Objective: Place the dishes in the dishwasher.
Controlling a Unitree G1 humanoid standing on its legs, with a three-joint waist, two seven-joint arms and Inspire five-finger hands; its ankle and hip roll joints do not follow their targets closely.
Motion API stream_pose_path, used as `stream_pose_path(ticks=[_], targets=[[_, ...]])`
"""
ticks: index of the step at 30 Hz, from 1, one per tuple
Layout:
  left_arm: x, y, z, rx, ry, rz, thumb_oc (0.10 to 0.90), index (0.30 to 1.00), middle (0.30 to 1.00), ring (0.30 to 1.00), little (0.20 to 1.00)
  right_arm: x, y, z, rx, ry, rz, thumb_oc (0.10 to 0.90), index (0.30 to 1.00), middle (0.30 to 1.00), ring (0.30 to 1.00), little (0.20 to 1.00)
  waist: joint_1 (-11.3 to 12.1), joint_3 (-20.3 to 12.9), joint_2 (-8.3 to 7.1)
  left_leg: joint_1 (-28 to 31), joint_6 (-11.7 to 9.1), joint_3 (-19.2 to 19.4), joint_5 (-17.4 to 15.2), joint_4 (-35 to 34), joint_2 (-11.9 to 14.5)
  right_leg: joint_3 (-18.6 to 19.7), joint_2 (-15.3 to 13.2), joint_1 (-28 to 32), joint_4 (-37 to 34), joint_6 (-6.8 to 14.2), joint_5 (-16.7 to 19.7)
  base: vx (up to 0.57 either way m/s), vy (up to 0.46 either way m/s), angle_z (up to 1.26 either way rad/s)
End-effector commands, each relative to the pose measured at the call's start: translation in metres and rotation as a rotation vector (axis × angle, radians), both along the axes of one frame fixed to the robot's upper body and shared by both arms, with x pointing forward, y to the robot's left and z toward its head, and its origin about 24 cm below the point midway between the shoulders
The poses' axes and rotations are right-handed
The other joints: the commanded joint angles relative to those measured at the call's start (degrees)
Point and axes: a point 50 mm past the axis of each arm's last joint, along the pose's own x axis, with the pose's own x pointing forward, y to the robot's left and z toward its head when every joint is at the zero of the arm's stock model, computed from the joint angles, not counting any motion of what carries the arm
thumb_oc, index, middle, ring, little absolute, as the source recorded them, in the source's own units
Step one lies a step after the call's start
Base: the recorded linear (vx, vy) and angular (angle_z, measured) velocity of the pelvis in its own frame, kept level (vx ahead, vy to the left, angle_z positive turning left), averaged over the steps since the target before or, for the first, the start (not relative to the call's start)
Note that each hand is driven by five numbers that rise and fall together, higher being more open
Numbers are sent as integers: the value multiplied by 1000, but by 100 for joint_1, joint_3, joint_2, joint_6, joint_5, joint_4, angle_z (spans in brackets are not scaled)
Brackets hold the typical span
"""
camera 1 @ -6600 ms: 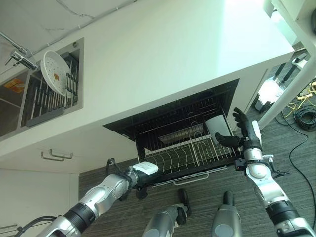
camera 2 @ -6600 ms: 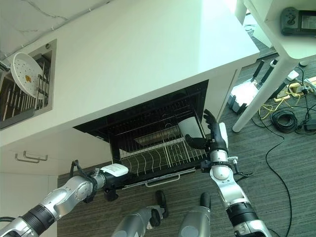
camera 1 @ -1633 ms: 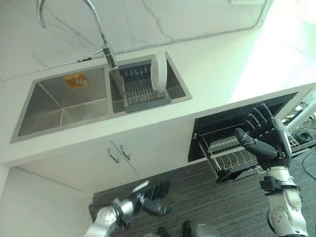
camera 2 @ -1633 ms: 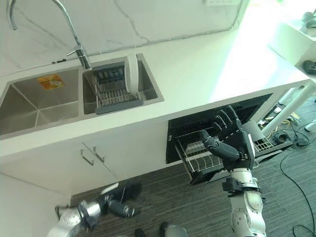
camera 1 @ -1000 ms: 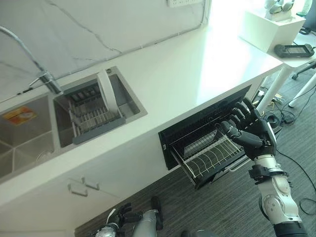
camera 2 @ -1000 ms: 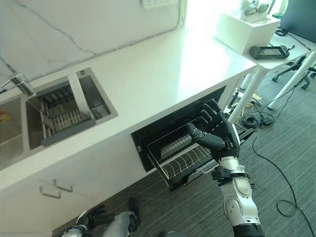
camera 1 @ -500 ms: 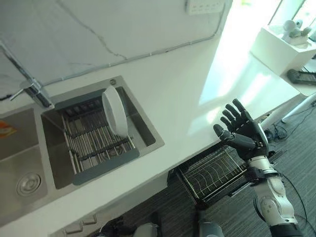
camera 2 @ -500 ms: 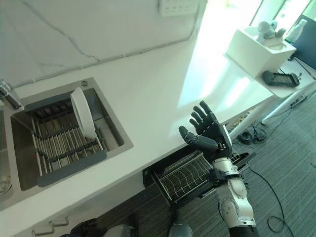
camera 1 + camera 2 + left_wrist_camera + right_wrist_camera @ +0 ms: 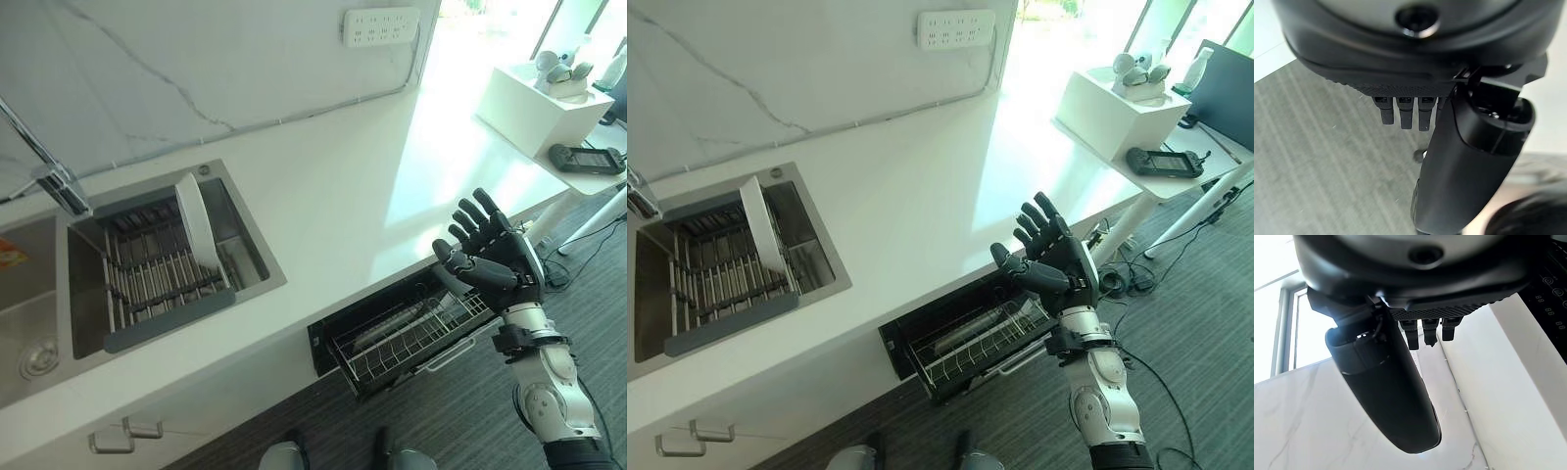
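Observation:
A white plate stands on edge in the grey drying rack inside the sink. Below the white counter, the dishwasher's wire rack is pulled out. My right hand is raised in front of the counter's edge, above the rack's right end. It is open, with fingers spread and nothing in it. In the right wrist view, the right hand shows straight fingers against the marble wall. My left hand hangs over grey carpet, fingers straight and holding nothing.
A faucet rises at the sink's left. A socket strip is on the marble wall. To the right stands a white table with a box and a black controller. A cupboard handle is at lower left.
The camera has swung, so the whole picture has shifted and less of the pulled-out rack shows. My right hand has risen from the rack, still open.

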Motion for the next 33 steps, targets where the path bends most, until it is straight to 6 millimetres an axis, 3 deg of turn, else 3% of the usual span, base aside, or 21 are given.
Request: stream_pose_path(ticks=[1,8,12,15,17,20,21,23,25,29,33], targets=[[7,23,6,61,-4,-32,800,900,900,900,900,-1,4,56,-8,-281,21,800,900,900,900,900,-23,-169,-203,212,1,215,-511,-66,-99,60,-196,314,604,409,-970,0,0,0],[9,22,5,54,-6,22,800,900,900,900,900,-1,14,60,-15,-311,87,800,900,900,900,900,39,-240,-206,218,-24,205,-531,-66,-64,-41,-182,383,604,378,-1054,-17,-71,12],[10,18,4,44,-11,63,800,900,900,900,900,0,21,68,-15,-344,117,800,900,900,900,900,139,-255,-175,-8,-210,-11,-328,-66,108,-60,29,368,604,227,-1218,-95,-199,32],[5,14,3,50,1,92,800,900,900,900,900,-1,23,71,-24,-346,140,800,900,900,900,900,164,-182,-151,-95,-329,47,-183,-66,296,-146,77,428,604,169,-1299,-70,-100,27],[4,15,3,63,5,94,800,900,900,900,900,-3,23,71,-38,-344,130,800,900,900,900,900,96,-142,-151,-59,-356,407,-96,-66,440,-309,41,452,604,143,-1300,-93,-80,49],[5,17,4,85,12,53,800,900,900,900,900,-8,13,74,-59,-357,70,800,900,900,900,900,-148,-132,-233,270,-332,1352,-184,-66,700,-636,-149,552,604,165,-1333,-37,-22,65],[6,17,4,87,12,51,800,900,900,900,900,-8,12,74,-60,-361,67,800,900,900,900,900,-161,-126,-245,298,-328,1375,-186,-66,712,-644,-164,549,604,162,-1318,9,72,100],[8,18,4,97,8,52,800,900,900,900,900,-8,8,76,-65,-379,61,800,900,900,900,900,-128,-107,-294,419,-311,1031,-285,-66,612,-478,-176,475,604,170,-1241,-48,150,87],[11,19,5,110,-3,56,800,900,900,900,900,-8,6,77,-61,-399,69,800,900,900,900,900,-55,-112,-250,368,-283,529,-279,-66,469,-291,-124,334,604,146,-1103,-43,185,-5],[23,19,6,108,-15,45,800,900,900,900,900,-9,5,79,-41,-398,62,800,900,900,900,900,-174,-199,-177,391,-399,664,-266,-66,685,-358,-215,399,604,194,-1107,50,145,-30],[35,18,8,100,-54,62,800,900,900,900,900,-9,11,79,-42,-402,68,800,900,900,900,900,-194,-263,-105,452,-352,532,-402,-66,522,-285,-359,417,604,315,-1049,63,181,2]])
